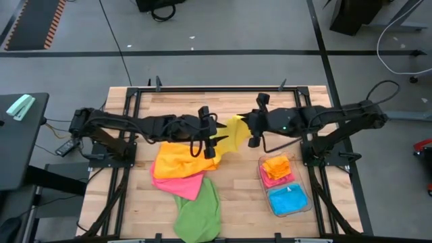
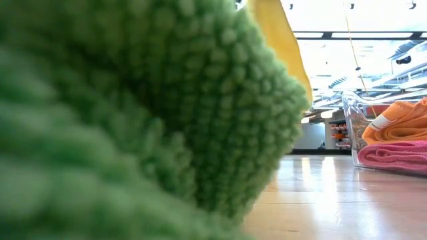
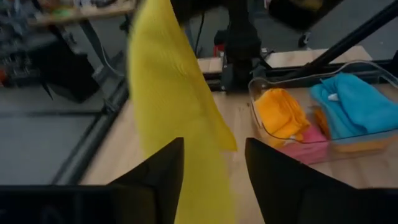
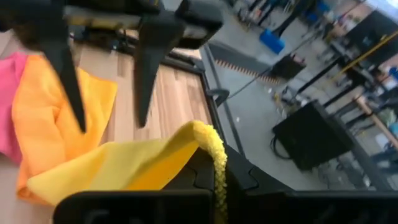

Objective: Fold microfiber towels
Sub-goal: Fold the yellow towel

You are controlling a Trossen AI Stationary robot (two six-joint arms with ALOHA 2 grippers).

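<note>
Towels everywhere on this one — I count at least seven in total. One yellow towel (image 1: 234, 130) hangs in the air between the two arms above the middle of the wooden table (image 1: 243, 202). Three more lie loose on the tabletop in an overlapping pile: an orange towel (image 1: 177, 159) nearest the arms, a pink towel (image 1: 183, 183) poking out from under it, and a green towel (image 1: 200, 214) closest to the front edge, so close to the low camera that it fills most of that view. More sit folded in the clear plastic bin (image 1: 305, 203) on the right side: a folded orange one (image 1: 277, 165) on top of a folded pink one (image 1: 273, 180), plus a folded blue one (image 1: 288, 198) beside them. The right gripper (image 1: 250, 127) is clamped shut on a corner of the yellow towel, whose fuzzy edge curls up right over the fingers in the right wrist view. The left gripper (image 3: 212, 168) has its two dark fingers spread apart, with the yellow cloth hanging down through the gap between them — whether either finger actually touches it I can't tell.
</note>
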